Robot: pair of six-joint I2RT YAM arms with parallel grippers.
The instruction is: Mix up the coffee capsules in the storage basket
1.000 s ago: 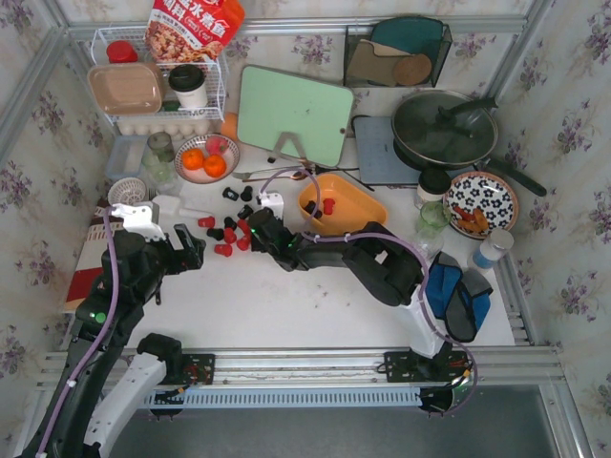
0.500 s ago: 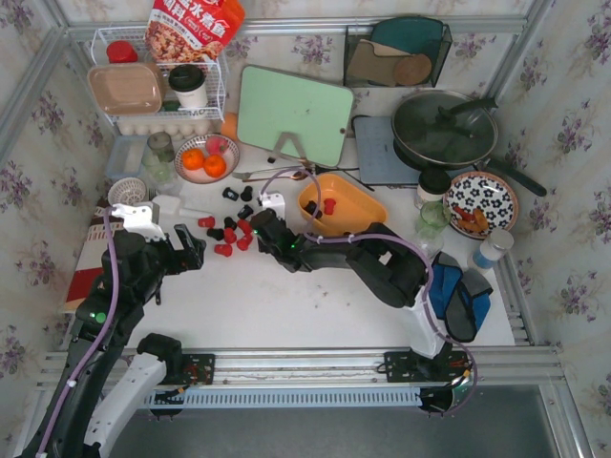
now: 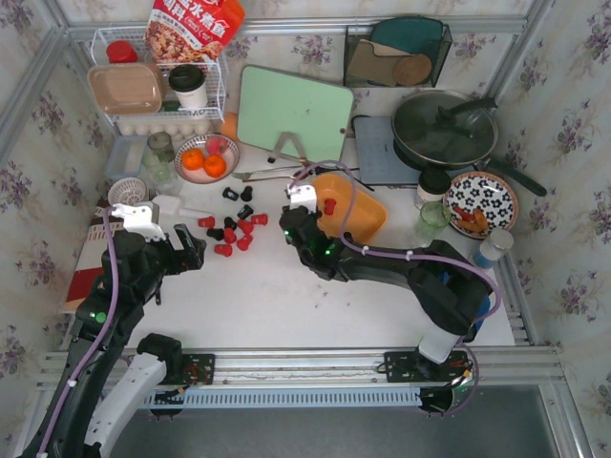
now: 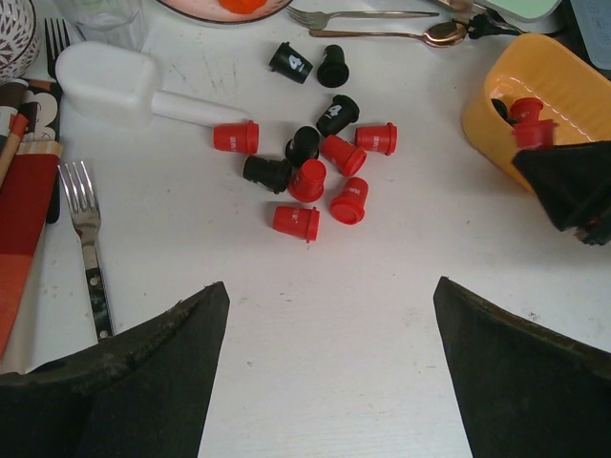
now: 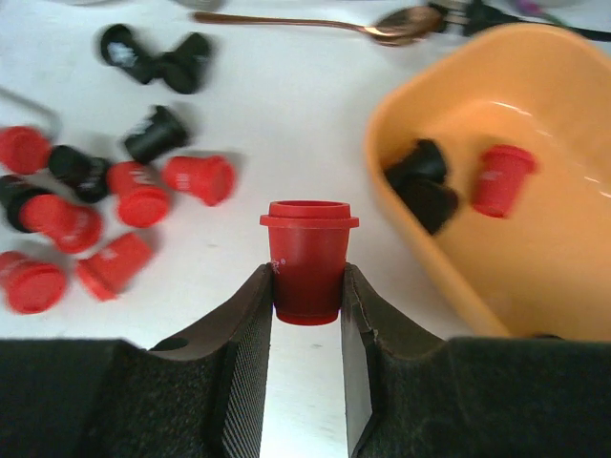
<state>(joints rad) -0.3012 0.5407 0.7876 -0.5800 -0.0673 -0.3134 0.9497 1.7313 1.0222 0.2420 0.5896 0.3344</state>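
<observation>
Several red and black coffee capsules (image 3: 234,229) lie in a loose cluster (image 4: 310,176) on the white table, left of the orange storage basket (image 3: 368,218). My right gripper (image 5: 306,286) is shut on one upright red capsule (image 5: 307,262), lifted just left of the basket's rim (image 5: 382,143). Inside the basket lie black capsules (image 5: 425,186) and a red one (image 5: 501,179). In the top view the right gripper (image 3: 298,215) sits at the basket's left end. My left gripper (image 4: 329,284) stands open over bare table, below the cluster, holding nothing.
A white scoop (image 4: 105,86) and a fork (image 4: 88,248) lie left of the cluster. A spoon (image 5: 382,21) lies behind it. A bowl of oranges (image 3: 205,160), a green board (image 3: 294,114), a lidded pan (image 3: 445,129) and a patterned plate (image 3: 480,203) ring the back.
My right gripper shut on a red capsule at the cluster and carried it right, up to the basket's left rim. The left arm has not moved.
</observation>
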